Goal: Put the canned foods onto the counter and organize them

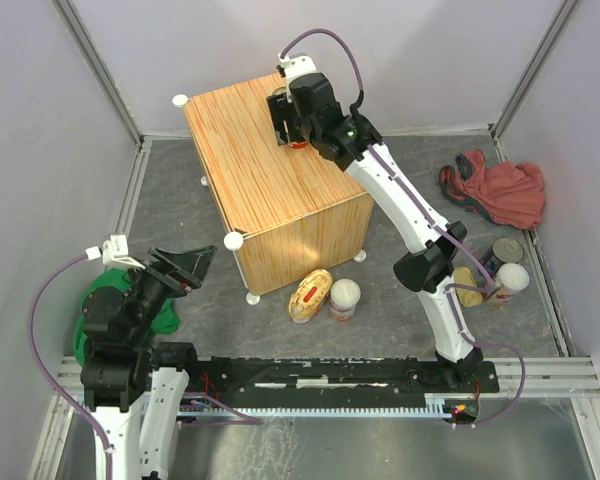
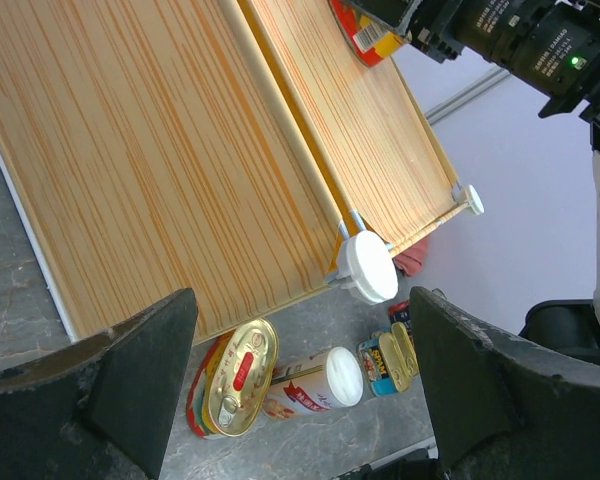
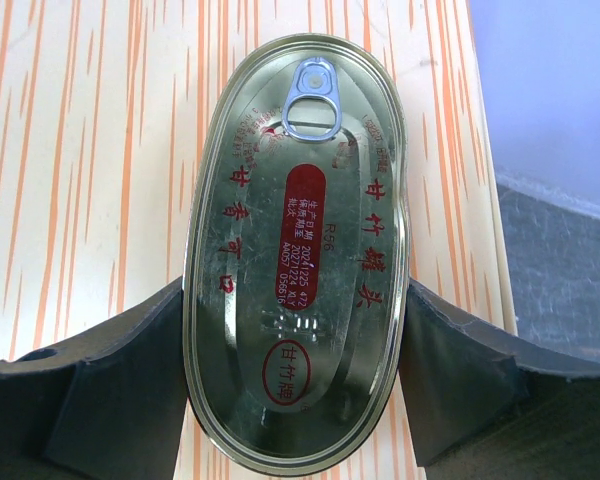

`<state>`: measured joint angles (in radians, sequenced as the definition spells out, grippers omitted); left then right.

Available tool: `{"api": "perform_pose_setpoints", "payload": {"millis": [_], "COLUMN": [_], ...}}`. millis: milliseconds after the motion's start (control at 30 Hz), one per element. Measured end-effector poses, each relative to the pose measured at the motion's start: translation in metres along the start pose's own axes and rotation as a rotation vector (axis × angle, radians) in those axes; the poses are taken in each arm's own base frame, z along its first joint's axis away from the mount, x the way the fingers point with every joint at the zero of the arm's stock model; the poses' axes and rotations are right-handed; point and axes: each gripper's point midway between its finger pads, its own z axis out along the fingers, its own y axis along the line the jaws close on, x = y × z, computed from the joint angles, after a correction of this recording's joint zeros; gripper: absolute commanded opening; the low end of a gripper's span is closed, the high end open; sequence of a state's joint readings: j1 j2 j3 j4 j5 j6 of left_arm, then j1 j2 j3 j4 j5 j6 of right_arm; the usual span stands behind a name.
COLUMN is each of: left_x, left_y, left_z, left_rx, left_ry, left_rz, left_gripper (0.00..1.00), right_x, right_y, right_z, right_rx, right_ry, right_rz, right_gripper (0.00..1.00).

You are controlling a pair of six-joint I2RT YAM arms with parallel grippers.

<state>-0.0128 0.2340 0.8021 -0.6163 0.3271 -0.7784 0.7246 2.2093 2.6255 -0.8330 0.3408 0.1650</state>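
My right gripper (image 1: 292,125) is shut on an oval gold can with a red label (image 3: 295,260) at the far right part of the wood-grain counter top (image 1: 260,160). I cannot tell whether the can touches it. The can also shows in the left wrist view (image 2: 365,30). My left gripper (image 1: 185,265) is open and empty, left of the counter. On the floor in front of the counter lie a second oval can (image 1: 311,295) and a white-lidded can (image 1: 344,298). At the right are two rectangular gold cans (image 1: 468,285), a white-lidded can (image 1: 510,280) and a dark round can (image 1: 507,250).
A red cloth (image 1: 495,188) lies at the far right. A green cloth (image 1: 100,310) lies under my left arm. White knobs (image 1: 233,241) stick out at the counter's corners. Grey walls enclose the floor.
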Motion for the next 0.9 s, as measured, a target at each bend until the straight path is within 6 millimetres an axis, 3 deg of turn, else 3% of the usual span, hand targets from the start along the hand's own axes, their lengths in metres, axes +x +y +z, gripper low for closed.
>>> {"api": "perform_pose_setpoints", "payload": {"millis": [167, 300, 500, 600, 767, 900], "left_x": [0.003, 0.005, 0.009, 0.009, 0.007, 0.006], "left_y": [0.003, 0.007, 0.01, 0.009, 0.007, 0.004], "left_z": [0.006, 0.011, 0.013, 0.013, 0.013, 0.01], "left_rx": [0.004, 0.002, -0.002, 0.002, 0.011, 0.021], "left_ry": [0.014, 0.021, 0.031, 0.031, 0.022, 0.012], "left_rz": [-0.004, -0.007, -0.017, -0.018, -0.019, -0.018], "left_gripper": [0.93, 0.93, 0.93, 0.93, 0.93, 0.92], "right_x": [-0.008, -0.015, -0.026, -0.034, -0.034, -0.029], "right_y": [0.002, 0.001, -0.003, -0.007, -0.018, -0.026], "right_z": [0.018, 0.023, 0.017, 0.004, -0.04, -0.082], "right_rx": [-0.006, -0.002, 0.001, -0.001, -0.008, -0.02], "right_ry": [-0.054, -0.083, -0.117, -0.127, -0.108, -0.103], "right_rz": [0.008, 0.008, -0.001, 0.001, 0.009, 0.028], "right_gripper": [0.86, 1.0, 0.99, 0.99, 0.99, 0.84]}}
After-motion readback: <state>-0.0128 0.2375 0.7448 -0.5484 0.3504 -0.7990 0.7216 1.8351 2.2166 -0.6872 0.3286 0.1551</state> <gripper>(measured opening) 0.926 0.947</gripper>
